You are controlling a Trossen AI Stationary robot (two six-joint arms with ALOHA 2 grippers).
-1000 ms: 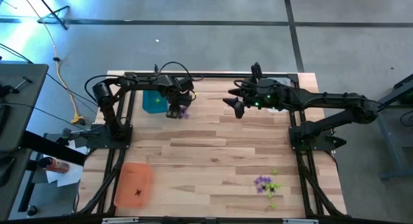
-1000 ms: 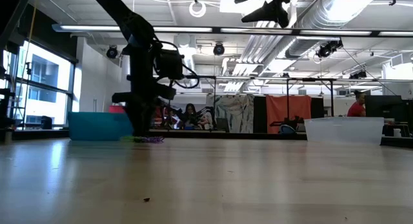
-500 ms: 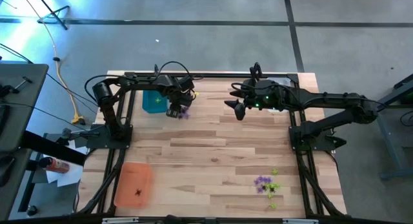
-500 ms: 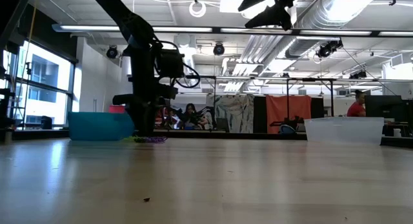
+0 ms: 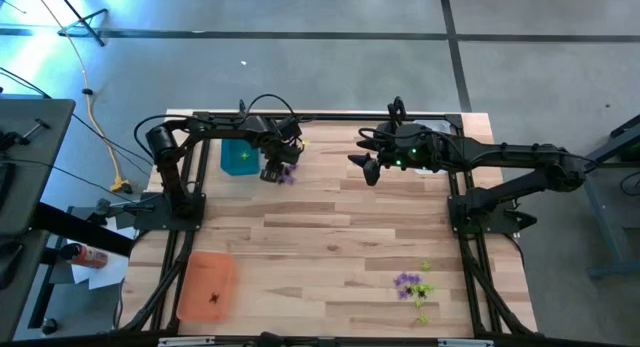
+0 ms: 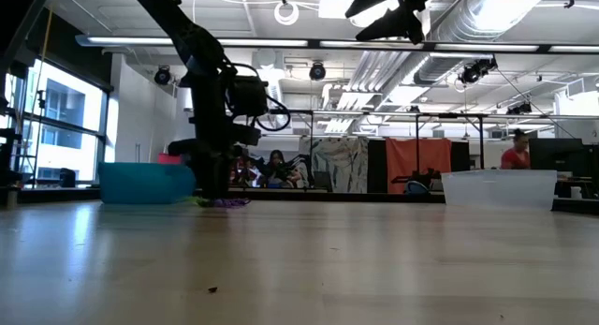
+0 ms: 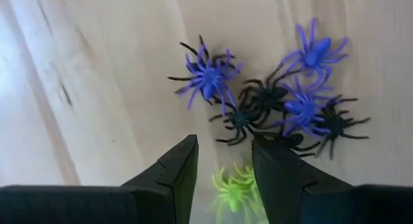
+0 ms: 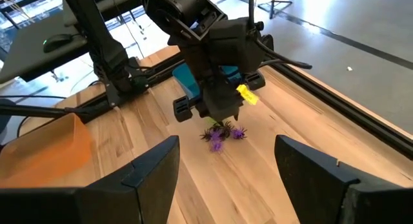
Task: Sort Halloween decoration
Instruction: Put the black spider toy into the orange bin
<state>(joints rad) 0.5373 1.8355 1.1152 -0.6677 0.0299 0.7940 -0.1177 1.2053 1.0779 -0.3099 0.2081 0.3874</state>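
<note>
Tiny purple, black and lime green plastic spiders lie in a pile [image 7: 284,108] on the wood beside the teal tray [image 5: 238,156]; the pile also shows in the high view [image 5: 288,174] and the right wrist view [image 8: 222,133]. My left gripper [image 7: 224,169] points down at the pile's edge, open, with a lime green spider [image 7: 235,193] between its fingertips. It also shows in the high view [image 5: 272,173] and the low view [image 6: 213,186]. My right gripper [image 5: 367,169] hangs high over the far middle of the table, open and holding nothing [image 8: 226,166]. A second pile [image 5: 413,287] lies near the right near corner. My left gripper comes from above, pointing down, one finger [image 7: 184,169] on each side of the lime green spider, which lies on the table. Whether the fingers touch it cannot be told.
An orange tray [image 5: 205,284] with a dark trinket in it sits at the left near corner. A clear tray [image 6: 501,187] stands on the far right side. Bare wood [image 5: 330,237] spans the table's middle. People and screens show in the room behind.
My left gripper has shifted a little toward the table's right, closer onto the spider pile, staying low over the wood.
</note>
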